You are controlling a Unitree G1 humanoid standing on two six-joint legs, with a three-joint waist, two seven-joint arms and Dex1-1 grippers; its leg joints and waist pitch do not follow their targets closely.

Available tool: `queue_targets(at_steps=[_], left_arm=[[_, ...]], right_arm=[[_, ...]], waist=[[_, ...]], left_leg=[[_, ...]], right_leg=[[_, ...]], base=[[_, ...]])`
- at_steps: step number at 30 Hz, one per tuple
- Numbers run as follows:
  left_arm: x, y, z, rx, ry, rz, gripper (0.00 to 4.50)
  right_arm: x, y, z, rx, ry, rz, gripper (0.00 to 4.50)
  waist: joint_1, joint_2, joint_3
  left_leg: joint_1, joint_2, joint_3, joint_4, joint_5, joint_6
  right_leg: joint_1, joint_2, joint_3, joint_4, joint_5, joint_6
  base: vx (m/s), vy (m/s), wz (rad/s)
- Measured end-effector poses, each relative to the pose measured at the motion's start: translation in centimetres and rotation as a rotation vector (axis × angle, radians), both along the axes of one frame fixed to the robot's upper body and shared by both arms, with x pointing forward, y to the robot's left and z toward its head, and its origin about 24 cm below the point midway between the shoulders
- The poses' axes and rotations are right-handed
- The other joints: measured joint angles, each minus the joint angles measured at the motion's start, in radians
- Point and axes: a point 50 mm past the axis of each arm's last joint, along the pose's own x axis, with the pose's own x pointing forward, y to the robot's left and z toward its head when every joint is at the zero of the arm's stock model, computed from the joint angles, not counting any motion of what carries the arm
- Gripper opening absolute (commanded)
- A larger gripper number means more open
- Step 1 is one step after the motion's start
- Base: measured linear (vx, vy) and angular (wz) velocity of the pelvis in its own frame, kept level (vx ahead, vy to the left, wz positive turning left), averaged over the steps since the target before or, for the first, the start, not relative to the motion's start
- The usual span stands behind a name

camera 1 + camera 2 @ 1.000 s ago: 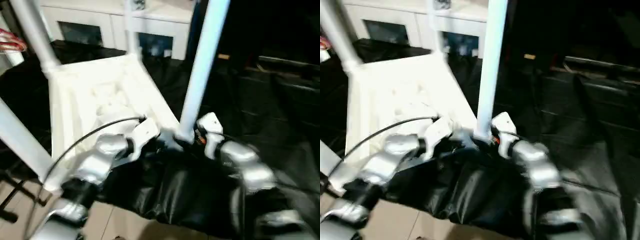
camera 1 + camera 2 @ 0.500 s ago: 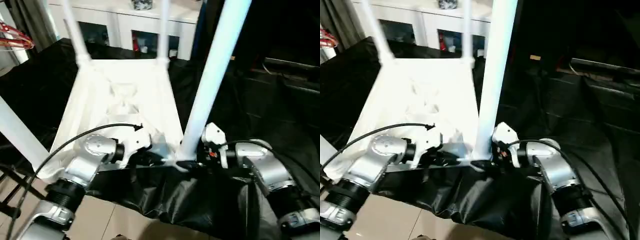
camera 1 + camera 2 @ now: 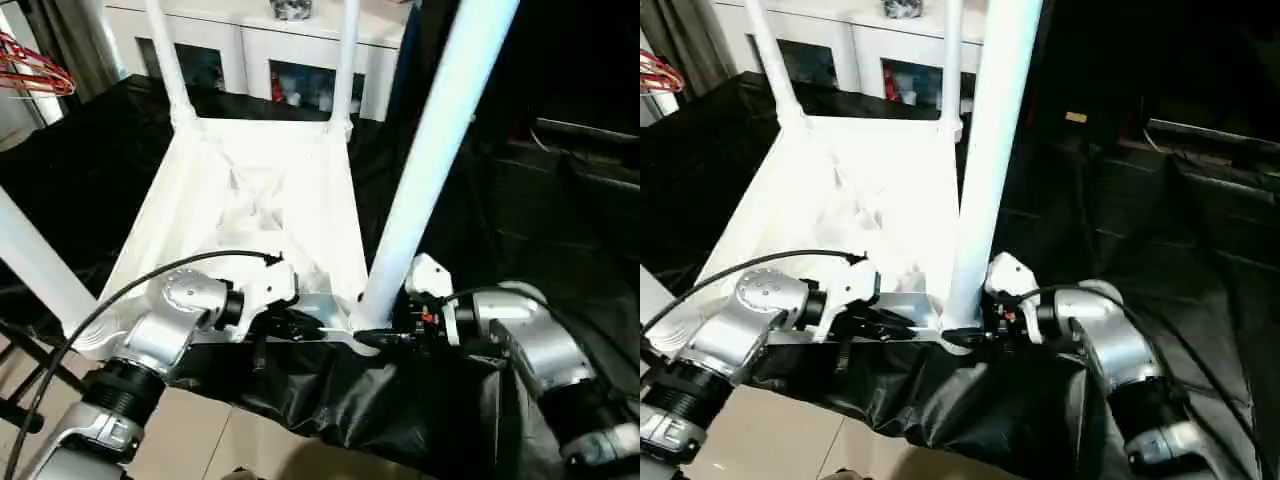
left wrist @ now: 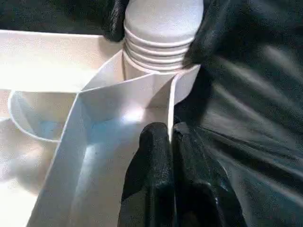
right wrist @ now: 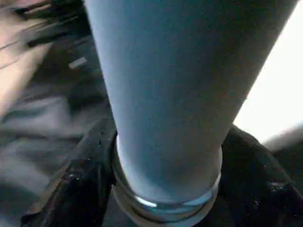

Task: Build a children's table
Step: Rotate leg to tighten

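Jaws of the left gripper [image 4: 168, 156] are pinching shut on the near rim of the upturned tabletop [image 3: 255, 215] lying on the black-draped bench [image 3: 520, 230]. Right gripper [image 5: 165, 189] jaws are closing around the near-right leg [image 3: 425, 170] at its socket.

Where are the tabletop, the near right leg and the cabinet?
tabletop [image 3: 250, 200], left eye view, ribbed underside.
near right leg [image 3: 425, 180], left eye view, mid-shaft.
cabinet [image 3: 255, 40], left eye view, frame between its doors.
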Motion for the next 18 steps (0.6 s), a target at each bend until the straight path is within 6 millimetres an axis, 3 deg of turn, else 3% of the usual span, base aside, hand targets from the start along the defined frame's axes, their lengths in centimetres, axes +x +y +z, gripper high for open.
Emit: queue_targets(at_steps=[2, 8, 11, 13, 18], left_arm=[[0.4, -0.6, -0.1, -0.004, -0.018, 0.068, 0.00], [1.7, -3.1, -0.3, 0.003, -0.079, 0.274, 0.00], [1.8, -3.6, -0.2, 0.005, -0.092, 0.307, 0.00], [1.8, -3.8, -0.2, 0.006, -0.096, 0.309, 0.00], [1.7, -3.9, -0.2, 0.005, -0.095, 0.307, 0.00]], right_arm=[[0.7, 0.3, -0.3, 0.014, -0.014, -0.121, 2.74], [2.4, 2.2, -1.0, 0.070, -0.045, -0.521, 2.73], [2.7, 2.5, -0.9, 0.065, -0.057, -0.563, 2.73], [2.8, 2.5, -0.9, 0.072, -0.064, -0.575, 3.29], [2.7, 2.6, -0.9, 0.079, -0.067, -0.567, 3.79]], waist=[[-0.016, 0.000, 0.000], [-0.031, 0.000, -0.001], [-0.031, 0.001, -0.002], [-0.030, 0.001, -0.002], [-0.030, 0.002, -0.002]], left_leg=[[0.001, 0.000, 0.000, 0.000, 0.000, 0.000], [0.002, -0.001, 0.000, 0.000, 0.000, -0.001], [0.002, -0.001, 0.000, -0.002, 0.000, 0.000], [0.002, -0.001, 0.000, -0.003, 0.000, 0.000], [0.001, -0.002, 0.000, -0.003, 0.000, 0.000]], right_leg=[[0.000, 0.000, 0.000, -0.001, -0.001, 0.003], [0.001, 0.000, 0.001, -0.002, -0.001, 0.003], [0.001, 0.000, 0.001, -0.002, 0.001, 0.000], [0.001, 0.000, 0.001, -0.003, 0.001, 0.000], [0.000, 0.000, 0.001, -0.003, 0.001, 0.000]], base=[[0.000, 0.000, 0.00], [0.000, 0.000, 0.00], [0.000, 0.000, 0.00], [0.000, 0.000, 0.00], [0.000, 0.000, 0.00]])
